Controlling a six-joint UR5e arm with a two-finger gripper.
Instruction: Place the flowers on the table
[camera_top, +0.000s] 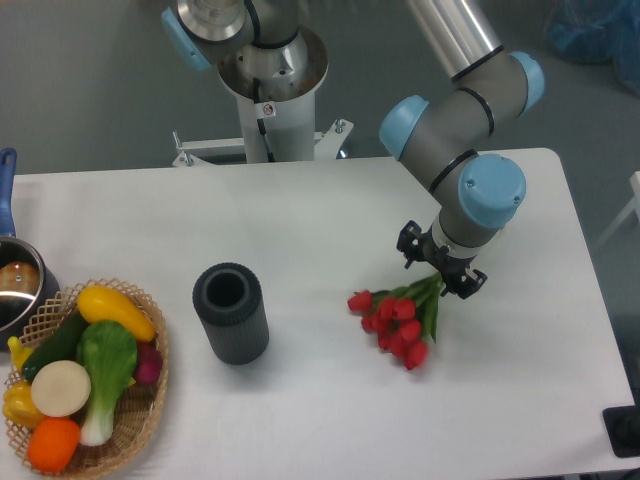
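Observation:
The flowers (395, 322), a small bunch of red tulip buds with green stems, lie slanted at the right middle of the white table (300, 210). The buds point to the lower left and rest on or just above the tabletop. The stem ends run up into my gripper (441, 277), which hangs from the blue and grey wrist and is closed around them. The wrist hides most of the fingers. The empty grey vase (231, 312) stands upright well to the left of the flowers.
A round wicker basket (150, 400) with toy vegetables and fruit sits at the front left corner. A pot with a blue handle (12, 280) is at the left edge. The robot base (270, 90) stands behind the table.

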